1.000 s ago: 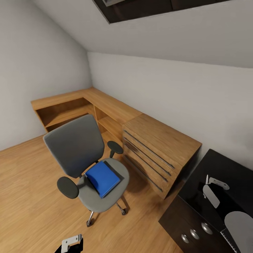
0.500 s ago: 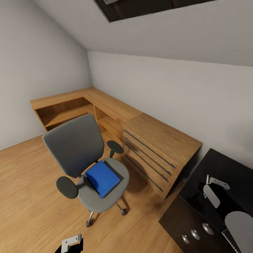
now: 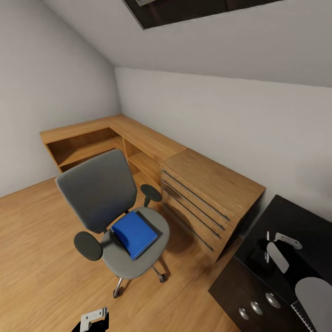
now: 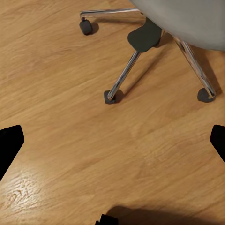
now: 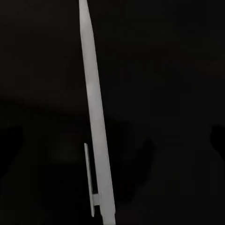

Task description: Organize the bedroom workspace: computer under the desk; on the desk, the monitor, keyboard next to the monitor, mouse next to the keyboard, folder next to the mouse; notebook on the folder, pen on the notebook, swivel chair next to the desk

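Thin white-silver pen (image 5: pixel 96 117) lies flat on the glossy black bench (image 3: pixel 295 221), between my right claw's (image 3: pixel 281 248) fingers. It has shifted slightly since half a second ago, so it is probably loose, not gripped. Right claw wide open, empty; left claw (image 4: pixel 112 143) likewise. Wrist view shows the pen's clip. Head view shows the bright blue folder (image 3: pixel 135 234) on the grey swivel chair (image 3: pixel 97 193).

place: attic bedroom — sloped ceiling (image 3: pixel 258 41) | skylight (image 3: pixel 184 11) | wood floor (image 3: pixel 37 258) | swivel chair (image 3: pixel 106 203) — dresser (image 3: pixel 207 193)

Pen (image 3: pixel 267 248) slightly shifted on desk (image 3: pixel 295 221)
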